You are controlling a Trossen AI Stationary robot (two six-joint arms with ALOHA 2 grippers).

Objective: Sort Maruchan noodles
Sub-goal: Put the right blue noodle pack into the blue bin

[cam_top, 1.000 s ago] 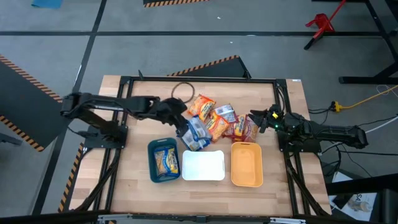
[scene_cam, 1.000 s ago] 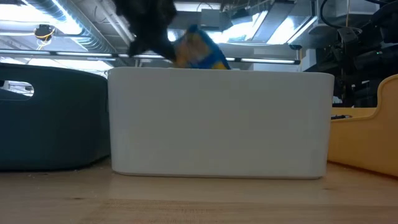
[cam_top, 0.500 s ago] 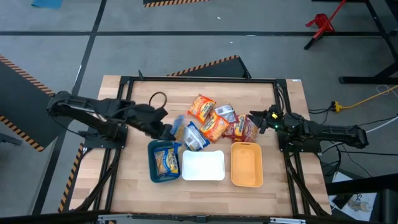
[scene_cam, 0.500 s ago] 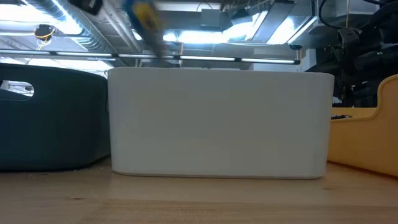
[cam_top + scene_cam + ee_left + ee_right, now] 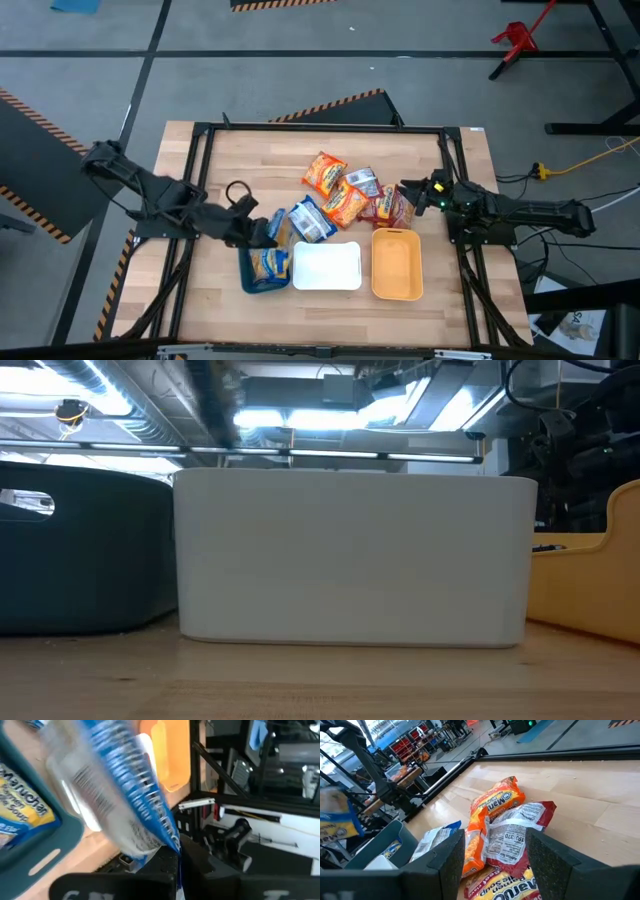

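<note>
My left gripper (image 5: 264, 231) is shut on a blue Maruchan noodle packet (image 5: 125, 795) and hovers over the far edge of the teal tray (image 5: 248, 278). A blue-and-yellow packet (image 5: 22, 815) lies inside that tray. Another blue packet (image 5: 312, 220), two orange ones (image 5: 325, 172) (image 5: 345, 203), a red-and-white one (image 5: 362, 182) and a dark red one (image 5: 393, 207) lie in a loose pile on the table. My right gripper (image 5: 410, 190) stands open at the pile's right end, touching nothing. My left gripper pinches the blue packet's crimped end seam (image 5: 172, 845) between its two fingers. The fingers come from the table's left, slanting down. The packet sticks out ahead of the fingers, lifted clear above the teal tray.
A white tray (image 5: 327, 266) stands right of the teal one, and an orange tray (image 5: 397, 264) right of that, all near the table's front. In the low view the white tray (image 5: 350, 555) fills the middle. A black frame (image 5: 320, 128) runs along the table's far side.
My left gripper has carried the blue packet from the pile toward the table's left and near edge, until it is over the teal tray, and has rolled its wrist on the way. The packet has stayed lifted clear.
</note>
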